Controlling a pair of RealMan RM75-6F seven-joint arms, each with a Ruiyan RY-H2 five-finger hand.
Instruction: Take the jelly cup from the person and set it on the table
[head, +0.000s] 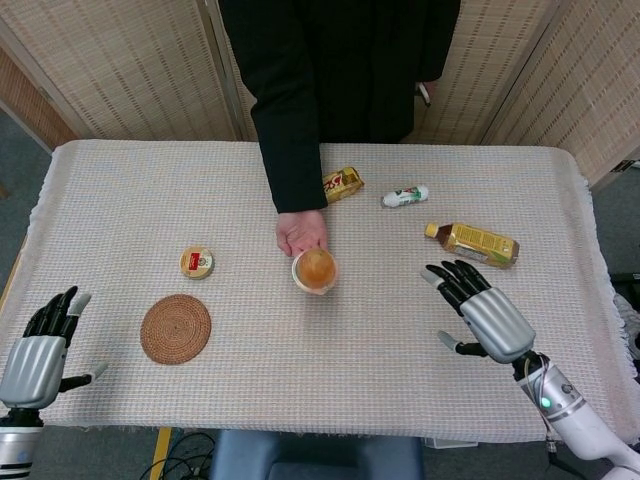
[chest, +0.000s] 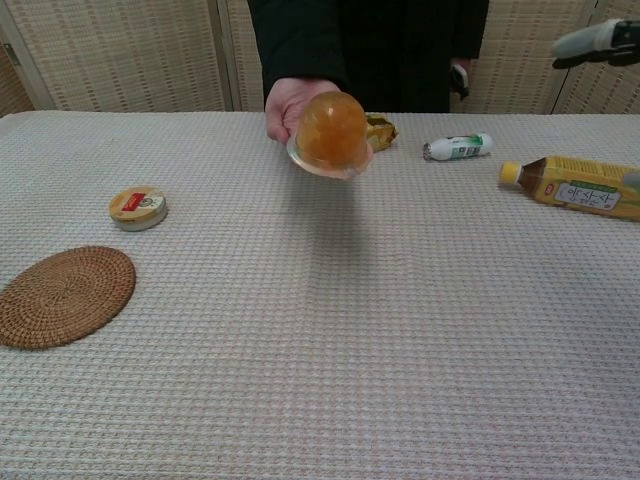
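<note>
A person in black holds an orange jelly cup (head: 315, 270) (chest: 331, 133) out over the middle of the table, their hand (head: 300, 232) behind it. My right hand (head: 482, 309) is raised above the table to the cup's right, fingers spread, holding nothing; only its fingertips (chest: 590, 41) show at the chest view's top right. My left hand (head: 38, 345) is raised above the table's front left corner, fingers apart and empty.
A round woven coaster (head: 176, 328) and a small round tin (head: 197, 262) lie at the left. A yellow tea bottle (head: 474, 243), a small white bottle (head: 405, 196) and a gold snack packet (head: 341, 184) lie toward the back right.
</note>
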